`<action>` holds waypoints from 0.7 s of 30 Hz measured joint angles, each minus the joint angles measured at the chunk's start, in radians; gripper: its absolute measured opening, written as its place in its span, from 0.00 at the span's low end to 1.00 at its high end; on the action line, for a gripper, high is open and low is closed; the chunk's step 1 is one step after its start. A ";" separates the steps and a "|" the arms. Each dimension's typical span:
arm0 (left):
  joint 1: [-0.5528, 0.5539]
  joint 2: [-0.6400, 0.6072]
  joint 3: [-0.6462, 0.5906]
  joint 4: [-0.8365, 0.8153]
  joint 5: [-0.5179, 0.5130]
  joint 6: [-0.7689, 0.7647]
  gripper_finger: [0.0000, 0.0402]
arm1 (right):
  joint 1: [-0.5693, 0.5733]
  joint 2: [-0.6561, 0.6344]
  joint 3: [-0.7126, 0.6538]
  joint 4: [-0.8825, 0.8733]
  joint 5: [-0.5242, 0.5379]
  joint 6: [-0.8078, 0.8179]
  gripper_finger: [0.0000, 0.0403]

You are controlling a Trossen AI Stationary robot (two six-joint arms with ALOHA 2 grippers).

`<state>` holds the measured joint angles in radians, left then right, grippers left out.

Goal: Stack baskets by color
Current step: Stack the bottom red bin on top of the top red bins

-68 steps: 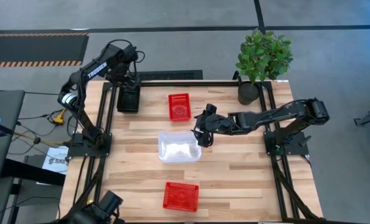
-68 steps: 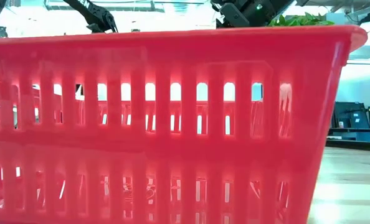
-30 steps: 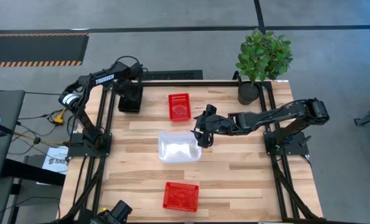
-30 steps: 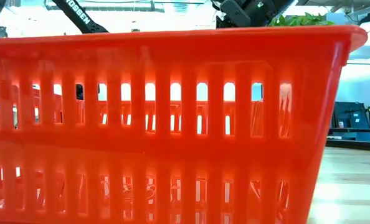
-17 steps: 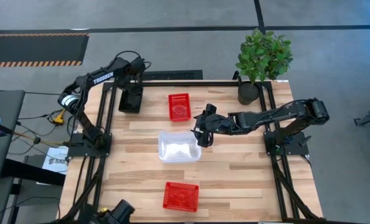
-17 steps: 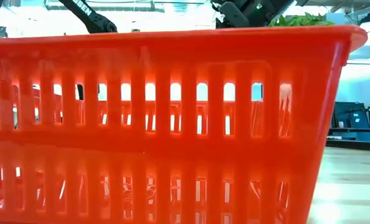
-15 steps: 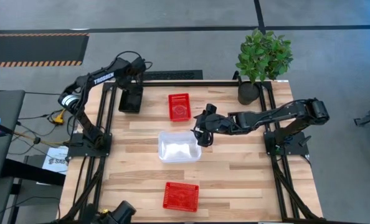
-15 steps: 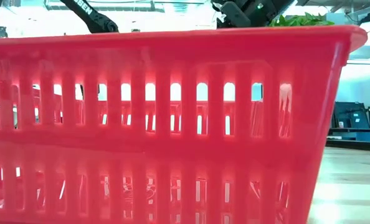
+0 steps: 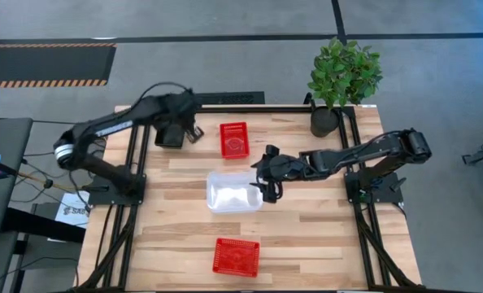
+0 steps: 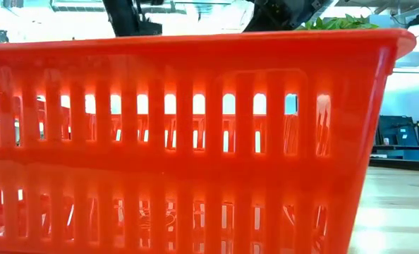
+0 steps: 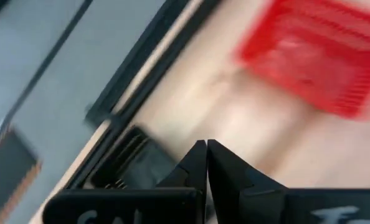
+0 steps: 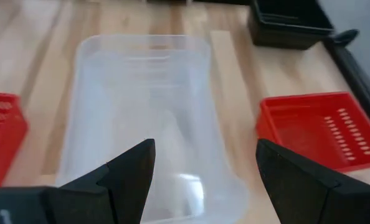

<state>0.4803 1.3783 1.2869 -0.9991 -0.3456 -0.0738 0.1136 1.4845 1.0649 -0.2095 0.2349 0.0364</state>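
Two red baskets, one near (image 9: 236, 256) at the front table edge, filling the low view, one far (image 9: 233, 139) toward the back. Between them, mid-table, a clear basket (image 9: 233, 191), possibly a nested stack; cannot tell how many. Right pincer (image 9: 267, 190) just beside its right end, fingers spread wide, holding nothing; in the right wrist view the clear basket sits left of centre, only its right part between the fingers. Farther back, left pincer (image 9: 194, 133) shut tight and empty, hovering between the far red basket and a black basket (image 9: 170, 132) in the back left corner. Beyond, a potted plant (image 9: 342, 77) at the back right corner.

Risks, as judgement: thin clear wall flexing or slipping under a squeeze; a tilted grab dragging the basket along the table (image 9: 323, 236); left arm sweeping toward the far red basket and knocking it askew.
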 joint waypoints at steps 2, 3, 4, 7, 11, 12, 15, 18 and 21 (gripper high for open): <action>-0.105 -0.040 0.000 0.000 0.002 0.000 0.00 | 0.010 0.000 0.000 0.008 -0.014 -0.001 0.75; -0.158 -0.057 0.000 -0.001 0.006 -0.001 0.00 | 0.016 0.000 0.002 0.004 -0.024 -0.001 0.75; -0.215 -0.075 0.000 0.000 0.010 -0.007 0.00 | 0.022 0.000 0.008 -0.005 -0.034 -0.001 0.75; -0.397 -0.113 -0.003 0.008 0.009 -0.004 0.00 | 0.067 0.000 0.030 -0.042 -0.068 0.002 0.75; -0.635 -0.154 -0.068 0.089 0.034 -0.002 0.00 | 0.170 0.000 0.040 -0.065 -0.078 0.046 0.75; -0.691 -0.158 -0.093 0.118 0.040 -0.014 0.00 | 0.200 0.000 0.040 -0.066 -0.079 0.061 0.75; -0.833 -0.160 -0.163 0.221 0.055 -0.021 0.00 | 0.285 0.007 0.041 -0.058 -0.078 0.128 0.75; -0.944 -0.148 -0.237 0.369 0.060 0.012 0.00 | 0.359 0.013 0.042 -0.023 -0.047 0.222 0.75; -1.017 -0.147 -0.306 0.489 0.094 0.059 0.00 | 0.408 0.050 0.043 -0.005 0.019 0.324 0.75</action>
<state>-0.5370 1.2309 0.9810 -0.5106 -0.2512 -0.0149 0.5217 1.5349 1.1076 -0.2141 0.2541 0.3607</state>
